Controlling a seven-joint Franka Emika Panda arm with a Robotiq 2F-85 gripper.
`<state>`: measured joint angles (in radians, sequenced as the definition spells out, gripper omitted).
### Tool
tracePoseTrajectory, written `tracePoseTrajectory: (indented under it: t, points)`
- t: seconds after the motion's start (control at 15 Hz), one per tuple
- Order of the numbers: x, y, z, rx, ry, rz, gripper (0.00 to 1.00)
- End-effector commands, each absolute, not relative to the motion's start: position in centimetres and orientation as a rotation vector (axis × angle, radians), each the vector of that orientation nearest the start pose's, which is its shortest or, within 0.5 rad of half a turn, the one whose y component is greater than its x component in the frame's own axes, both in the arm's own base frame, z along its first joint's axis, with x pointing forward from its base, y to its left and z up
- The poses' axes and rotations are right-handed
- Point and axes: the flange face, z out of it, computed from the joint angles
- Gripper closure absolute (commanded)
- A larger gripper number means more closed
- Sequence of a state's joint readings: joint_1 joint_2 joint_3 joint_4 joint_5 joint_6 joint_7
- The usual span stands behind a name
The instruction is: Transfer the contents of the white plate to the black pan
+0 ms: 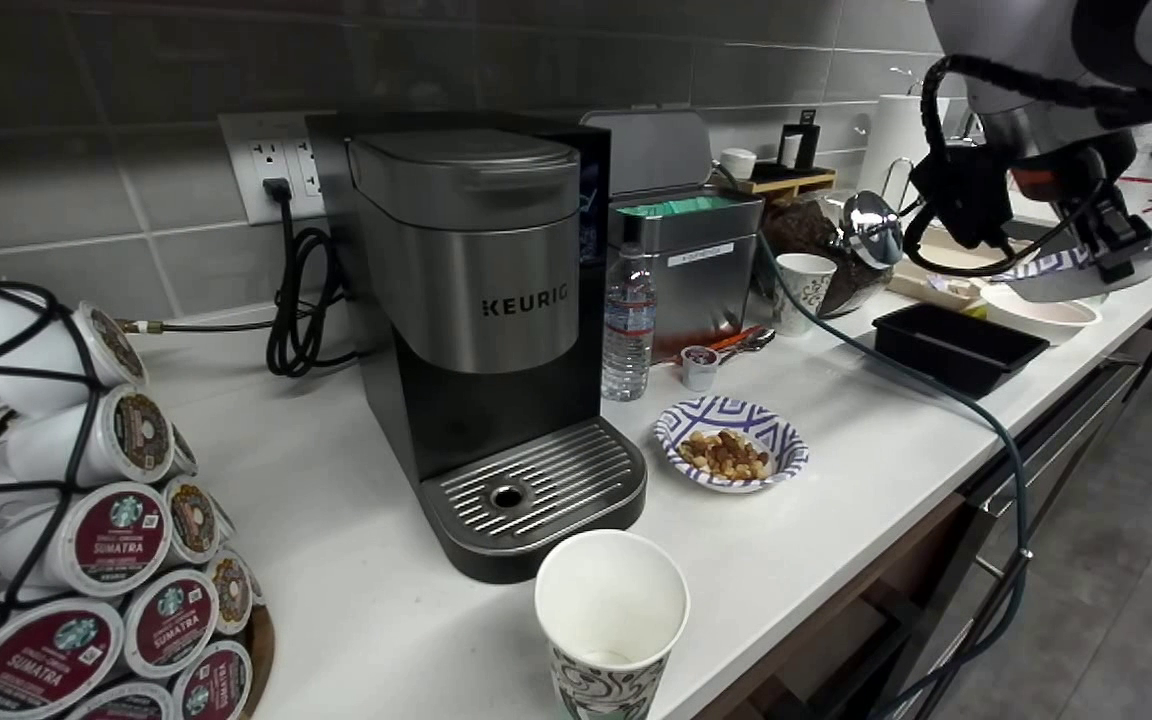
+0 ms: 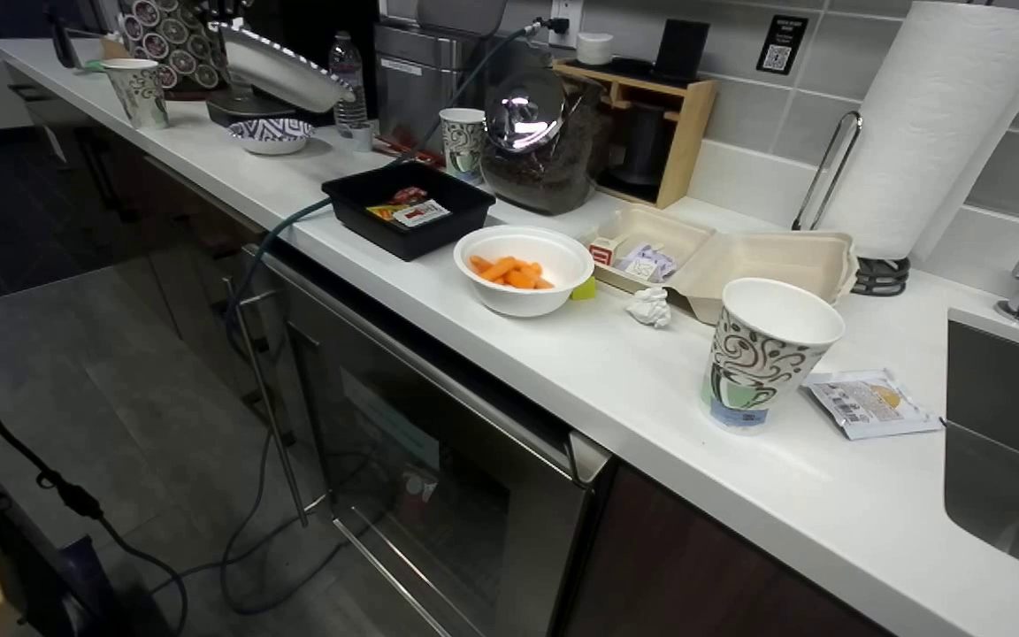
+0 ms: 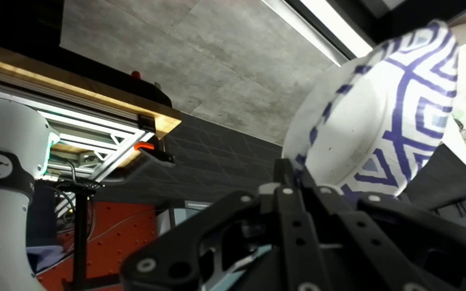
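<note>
My gripper (image 3: 296,173) is shut on the rim of a white plate with a blue pattern (image 3: 358,117), held tilted in the air. Its visible inside shows only a few dark specks. In both exterior views the plate (image 1: 1091,280) (image 2: 284,75) is above counter height; the gripper also shows in an exterior view (image 1: 1116,255). The black pan (image 1: 961,345) is a rectangular tray on the counter near the front edge. It also shows in an exterior view (image 2: 408,221), with red, yellow and white packets inside. The pan is not recognisable in the wrist view.
A blue-patterned bowl of nuts (image 1: 726,450) and a white bowl of carrots (image 2: 523,265) stand on either side of the pan. A hose (image 1: 996,425) crosses the counter. A paper cup (image 2: 465,141), glass jar (image 2: 536,159) and takeout box (image 2: 757,261) stand behind.
</note>
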<state>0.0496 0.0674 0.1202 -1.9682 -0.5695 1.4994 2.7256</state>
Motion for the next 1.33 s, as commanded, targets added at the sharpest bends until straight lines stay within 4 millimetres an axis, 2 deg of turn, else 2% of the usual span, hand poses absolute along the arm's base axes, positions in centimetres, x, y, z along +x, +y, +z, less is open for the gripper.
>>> tracePoseTrajectory:
  t: [0.0,0.2,0.53,0.73,1.07,1.27]
  points:
    - [52.3,2.1,42.4,0.901,-2.327,0.658,0.97]
    - [52.9,3.5,40.3,0.997,-2.319,0.707,0.97]
    - [55.2,7.1,40.7,1.230,-2.535,0.855,0.99]
    - [56.4,8.4,41.3,1.370,-2.672,0.857,0.99]
    - [56.8,12.2,39.3,1.746,-2.821,0.805,0.99]
    - [56.3,15.1,37.0,2.051,-2.762,0.699,0.99]
